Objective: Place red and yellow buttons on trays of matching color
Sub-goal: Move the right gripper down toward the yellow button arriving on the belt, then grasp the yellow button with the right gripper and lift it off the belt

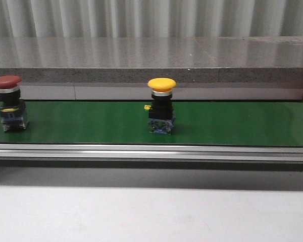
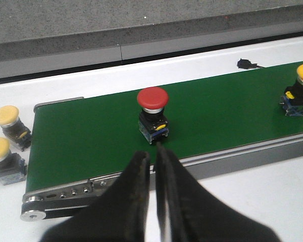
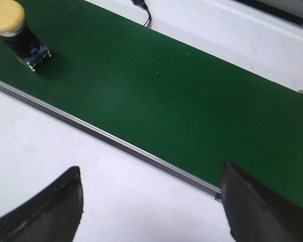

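Note:
A red button [image 1: 8, 101] stands upright at the left end of the green belt [image 1: 232, 123]. A yellow button [image 1: 161, 105] stands near the belt's middle. In the left wrist view the red button [image 2: 153, 113] is just beyond my left gripper [image 2: 153, 156], which is shut with nothing in it, and the yellow button [image 2: 301, 88] is farther along the belt. My right gripper [image 3: 151, 194] hangs open over the white table beside the belt, with the yellow button [image 3: 16, 31] well away from it. No trays are in view.
Two more yellow buttons [image 2: 11, 127] [image 2: 3, 159] sit on the white table past the belt's end. A small black part with a wire [image 2: 245, 63] lies behind the belt. A metal rail [image 1: 151, 151] edges the belt's front. A grey ledge [image 1: 151, 60] runs behind.

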